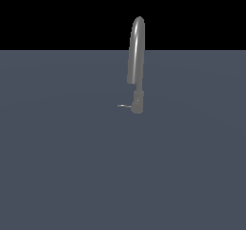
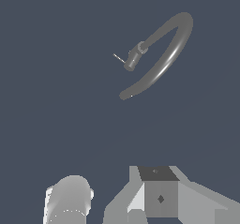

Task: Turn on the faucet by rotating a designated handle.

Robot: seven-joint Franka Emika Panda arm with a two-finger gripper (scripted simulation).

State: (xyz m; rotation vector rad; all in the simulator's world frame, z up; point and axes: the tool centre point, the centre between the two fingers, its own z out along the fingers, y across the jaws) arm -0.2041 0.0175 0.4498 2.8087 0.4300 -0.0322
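The handle point(image 1: 123, 106) is sticking out sideways from the faucet's point(image 1: 136, 63) thick base, a thin grey lever pointing toward the exterior view's left, low down near the grey floor point(image 1: 57, 166). Above it the faucet is standing upright near the middle of that floor, its arched spout rising against the black background and curving back down. In my wrist view I am looking down on the same pair: the handle point(image 2: 119, 58) is showing as a fine sliver beside the base, and the faucet point(image 2: 168, 54) is sweeping round in a wide arc. My gripper point(image 2: 160, 197) is hanging well apart from both, touching nothing, and I cannot tell whether its jaws are standing open or closed.
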